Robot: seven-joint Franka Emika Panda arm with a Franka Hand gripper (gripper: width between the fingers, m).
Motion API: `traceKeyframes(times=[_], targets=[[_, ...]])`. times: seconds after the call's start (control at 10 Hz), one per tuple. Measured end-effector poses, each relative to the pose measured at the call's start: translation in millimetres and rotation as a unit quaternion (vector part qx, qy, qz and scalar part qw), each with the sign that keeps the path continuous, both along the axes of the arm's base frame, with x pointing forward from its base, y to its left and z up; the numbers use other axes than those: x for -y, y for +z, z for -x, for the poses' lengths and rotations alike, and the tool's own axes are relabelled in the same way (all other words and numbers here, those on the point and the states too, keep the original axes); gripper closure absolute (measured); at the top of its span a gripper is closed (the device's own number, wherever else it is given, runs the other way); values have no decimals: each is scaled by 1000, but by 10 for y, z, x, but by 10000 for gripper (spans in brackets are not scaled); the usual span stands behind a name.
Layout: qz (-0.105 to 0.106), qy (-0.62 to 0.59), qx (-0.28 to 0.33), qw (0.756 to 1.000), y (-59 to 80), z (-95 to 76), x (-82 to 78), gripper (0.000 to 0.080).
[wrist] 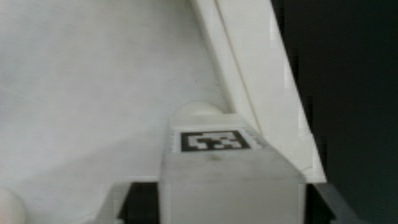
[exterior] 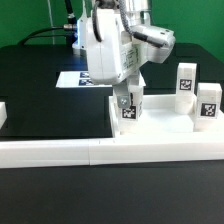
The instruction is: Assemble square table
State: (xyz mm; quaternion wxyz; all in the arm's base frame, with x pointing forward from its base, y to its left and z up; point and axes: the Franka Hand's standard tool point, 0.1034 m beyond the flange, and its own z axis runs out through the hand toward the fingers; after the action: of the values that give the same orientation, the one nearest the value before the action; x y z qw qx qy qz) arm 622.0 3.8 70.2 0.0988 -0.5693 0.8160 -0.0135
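Fingers (exterior: 126, 106) of mine clamp a short white tagged leg (exterior: 127, 103), upright on the square tabletop (exterior: 160, 128); two more legs (exterior: 184, 82) stand near.

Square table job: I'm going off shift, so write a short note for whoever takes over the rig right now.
Gripper: closed on a short white tagged leg, held upright over the large flat white square tabletop slab, near a corner by the long white border bar.
Two more white tagged legs stand on the slab at the exterior view's right.
Done: leg picked up and brought to the slab.
Left: whether this leg is seated cannot be told; remaining legs to follow.
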Motion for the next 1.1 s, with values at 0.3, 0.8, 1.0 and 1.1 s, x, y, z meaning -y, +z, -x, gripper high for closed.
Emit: traceKeyframes(times=[0.3,0.8,1.0,1.1], targets=[[51,202,5,978,-8,0,-86,234],[83,397,19,914,3,-1,-114,151],[128,578,16,806,30,-34,-104,150],[135,636,20,760,24,-33,-65,150]])
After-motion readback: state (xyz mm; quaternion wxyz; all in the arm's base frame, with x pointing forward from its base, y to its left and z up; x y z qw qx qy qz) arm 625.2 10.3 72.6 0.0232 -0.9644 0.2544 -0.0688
